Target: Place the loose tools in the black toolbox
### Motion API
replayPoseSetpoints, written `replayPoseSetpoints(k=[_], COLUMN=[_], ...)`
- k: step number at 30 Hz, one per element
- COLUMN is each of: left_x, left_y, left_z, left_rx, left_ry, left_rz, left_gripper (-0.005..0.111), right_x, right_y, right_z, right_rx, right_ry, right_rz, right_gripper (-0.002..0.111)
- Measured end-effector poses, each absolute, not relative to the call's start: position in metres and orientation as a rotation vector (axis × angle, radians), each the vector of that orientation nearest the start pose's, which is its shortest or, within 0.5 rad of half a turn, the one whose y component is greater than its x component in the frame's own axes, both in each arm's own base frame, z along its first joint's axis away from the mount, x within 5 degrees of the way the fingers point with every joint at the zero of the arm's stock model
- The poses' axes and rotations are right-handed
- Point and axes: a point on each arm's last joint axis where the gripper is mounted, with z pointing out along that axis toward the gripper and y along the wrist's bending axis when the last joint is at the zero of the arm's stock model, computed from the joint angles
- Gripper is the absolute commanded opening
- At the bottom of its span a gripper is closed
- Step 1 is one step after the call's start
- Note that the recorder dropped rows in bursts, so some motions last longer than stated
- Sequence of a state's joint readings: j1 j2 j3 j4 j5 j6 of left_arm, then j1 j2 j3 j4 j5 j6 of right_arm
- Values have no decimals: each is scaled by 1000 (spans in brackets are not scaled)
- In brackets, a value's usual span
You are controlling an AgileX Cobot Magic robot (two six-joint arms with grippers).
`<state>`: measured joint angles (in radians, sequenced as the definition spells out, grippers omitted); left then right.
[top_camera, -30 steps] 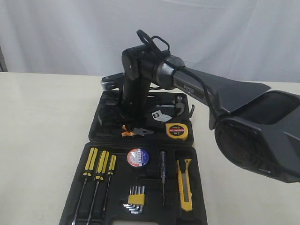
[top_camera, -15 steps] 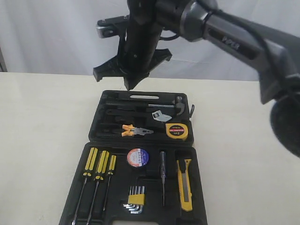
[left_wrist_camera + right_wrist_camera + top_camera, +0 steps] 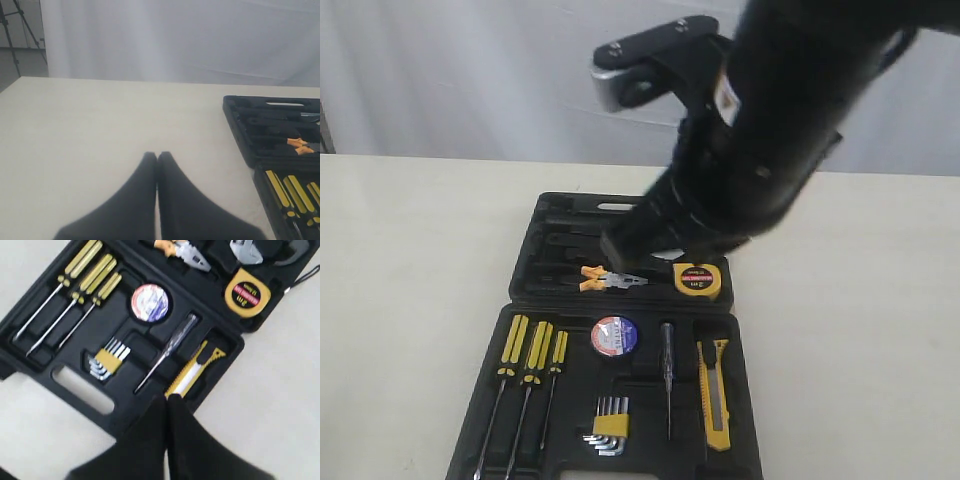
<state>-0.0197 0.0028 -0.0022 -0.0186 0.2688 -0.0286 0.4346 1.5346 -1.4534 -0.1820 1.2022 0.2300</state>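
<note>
past the side edges of the black toolbox (image 3: 645, 385), table (image 3: 410, 260) spreads wide.

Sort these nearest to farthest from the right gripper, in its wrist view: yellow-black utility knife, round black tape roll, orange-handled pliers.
1. Yellow-black utility knife, by the right gripper.
2. Round black tape roll, deeper in the black toolbox's same half.
3. Orange-handled pliers, other half.

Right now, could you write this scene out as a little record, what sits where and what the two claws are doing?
black toolbox: open, flat on the table
pliers: far half, in a recess
tape measure: far half, right of the pliers
tape roll: near half, middle
utility knife: near half, right side
screwdrivers: near half, left side
left gripper: shut, empty, over bare table
right gripper: shut, empty, above the toolbox
</note>
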Motion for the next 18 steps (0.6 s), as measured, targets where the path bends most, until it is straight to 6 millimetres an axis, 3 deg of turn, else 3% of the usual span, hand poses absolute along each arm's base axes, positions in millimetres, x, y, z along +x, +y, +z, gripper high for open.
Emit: replayPoseSetpoints(k=[6, 12, 15, 18], left_x=[55, 55, 55, 55], left_y=[-2, -2, -2, -2], left_z=[189, 189, 189, 189], left_rx=[-20, -20, -20, -20], left_ry=[1753, 1753, 1753, 1753], left_rz=[-53, -53, -53, -53], left_gripper=[0, 0, 0, 0], right_x=[230, 210, 202, 195], right_y=[103, 94, 98, 105], right_z=[339, 349, 352, 356], right_rx=[-504, -499, -480, -550], right_ry=[2641, 2589, 2603, 2564], right_rz=[-88, -38, 69, 27], right_gripper=[-1, -1, -1, -1])
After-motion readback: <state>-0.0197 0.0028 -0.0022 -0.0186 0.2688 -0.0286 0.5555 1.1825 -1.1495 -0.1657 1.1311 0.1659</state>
